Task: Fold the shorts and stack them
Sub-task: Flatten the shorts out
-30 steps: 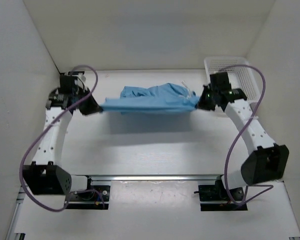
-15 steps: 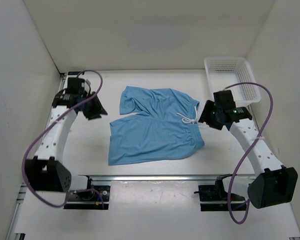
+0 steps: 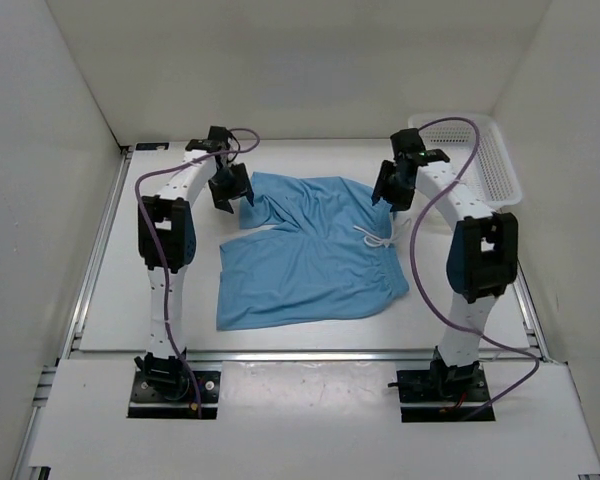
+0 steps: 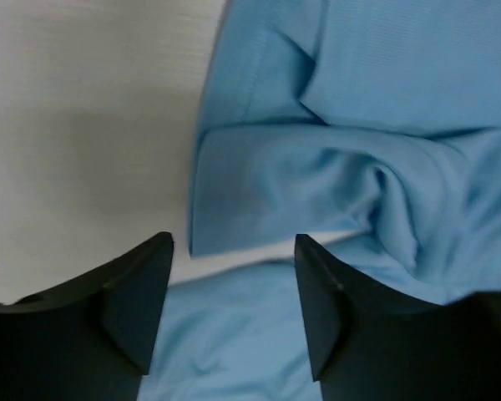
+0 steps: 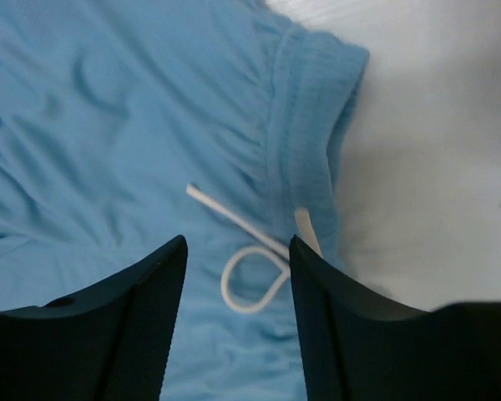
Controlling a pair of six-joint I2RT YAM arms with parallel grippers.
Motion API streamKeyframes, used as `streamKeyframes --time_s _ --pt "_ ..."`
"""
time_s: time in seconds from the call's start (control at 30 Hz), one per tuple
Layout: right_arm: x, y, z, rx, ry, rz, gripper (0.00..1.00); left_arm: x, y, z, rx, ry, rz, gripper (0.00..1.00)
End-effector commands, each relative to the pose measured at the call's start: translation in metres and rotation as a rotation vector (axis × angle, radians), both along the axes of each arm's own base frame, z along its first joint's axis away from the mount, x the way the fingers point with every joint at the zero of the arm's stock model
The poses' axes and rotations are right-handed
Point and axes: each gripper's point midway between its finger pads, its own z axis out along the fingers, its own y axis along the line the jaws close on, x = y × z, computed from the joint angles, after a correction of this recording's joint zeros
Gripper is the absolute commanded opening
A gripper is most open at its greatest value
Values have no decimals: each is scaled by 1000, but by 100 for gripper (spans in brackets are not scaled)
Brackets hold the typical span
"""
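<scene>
The light blue shorts (image 3: 305,250) lie spread flat on the table, waistband to the right, legs to the left. The far leg's hem (image 4: 234,200) is folded over and wrinkled. My left gripper (image 3: 230,190) hangs open above that far left corner, nothing between its fingers (image 4: 134,292). My right gripper (image 3: 392,187) hangs open over the far end of the waistband (image 5: 305,142). The white drawstring (image 5: 255,267) loops on the fabric below its open fingers (image 5: 342,317).
A white mesh basket (image 3: 475,150) stands at the back right corner, just right of the right arm. White walls enclose the table on the left, back and right. Bare table (image 3: 170,300) lies left and in front of the shorts.
Both grippers held the shorts stretched in the air, then let go. The shorts dropped flat on the table. Both arms have since swung to the far corners of the shorts with open jaws.
</scene>
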Motion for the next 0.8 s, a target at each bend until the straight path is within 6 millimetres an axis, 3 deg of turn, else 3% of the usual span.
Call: streamKeyframes --time_s 0.0,0.07,0.2,0.3,0.37,0.4,0.43,0.47,0.5,0.6,0.7,0.73,0.77 --pt "16 5 1 13 8 36 60 6 -2 3 15 7 -28 72" --pt "19 4 -15 -6 52 31 78 7 -2 -7 18 29 -28 78" --pt "20 -12 -36 -74 94 3 83 -1 -2 -38 27 99 -50 78" --pt "18 -19 -48 -108 116 -22 83 -2 -5 -48 7 114 -68 76" --pt "16 -25 -54 -138 133 -43 83 -6 -6 -56 4 135 -79 63" --pt "17 -28 -59 -158 141 -50 82 -6 -10 -59 -20 140 -86 50" --pt "17 -28 -59 -158 141 -50 82 -9 -12 -62 -29 152 -89 34" --pt "14 -31 -67 -173 160 -53 82 -10 -12 -67 -28 162 -89 11" --pt "12 -31 -75 -178 179 -51 80 -11 -15 -66 -50 166 -95 10" --pt "10 -25 -95 -155 223 -36 73 -12 -7 -66 -29 162 -80 10" --pt "13 -14 -100 -98 220 -3 51 -4 17 -53 5 117 -24 10" --pt "12 -11 -100 -83 224 3 36 -1 28 -48 20 99 -1 10" --pt "15 -7 -99 -65 213 10 29 0 38 -42 18 90 20 10"
